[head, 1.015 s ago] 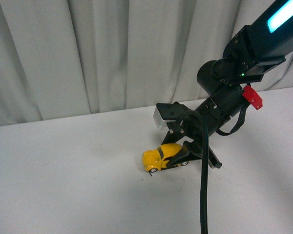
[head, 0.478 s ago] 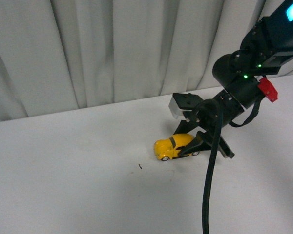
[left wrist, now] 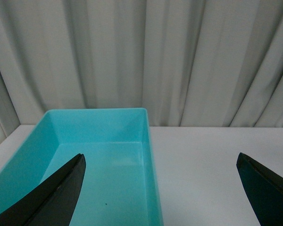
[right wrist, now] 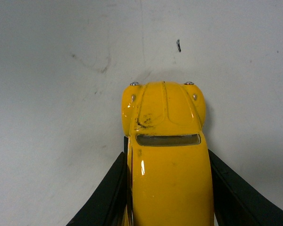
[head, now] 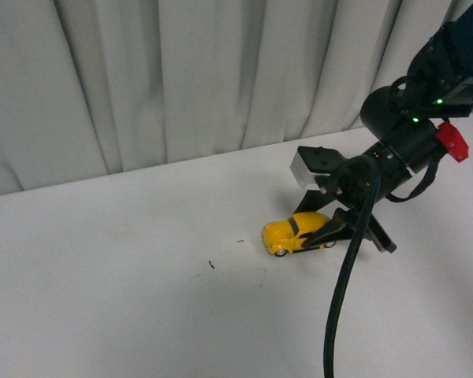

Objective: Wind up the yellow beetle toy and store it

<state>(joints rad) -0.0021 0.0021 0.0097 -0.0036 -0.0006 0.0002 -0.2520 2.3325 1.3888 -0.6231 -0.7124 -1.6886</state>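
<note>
The yellow beetle toy (head: 294,233) stands on its wheels on the white table (head: 126,315), nose pointing left in the front view. My right gripper (head: 325,234) is shut on the yellow beetle toy, its black fingers pressed against both flanks behind the bonnet. In the right wrist view the yellow beetle toy (right wrist: 165,141) fills the lower middle, and my right gripper (right wrist: 166,155) clamps its sides. My left gripper (left wrist: 161,158) stands open above the table with nothing between its fingers (left wrist: 61,193), just beside the teal bin (left wrist: 150,155).
A pale curtain (head: 181,79) hangs along the table's far edge. The right arm's black cable (head: 343,299) droops in front of the toy. Small dark specks (head: 211,264) lie on the table left of the toy. The teal bin shows no contents.
In the front view the right gripper has carried the yellow beetle toy rightward and farther back, away from the dark speck. The view itself has shifted against the curtain.
</note>
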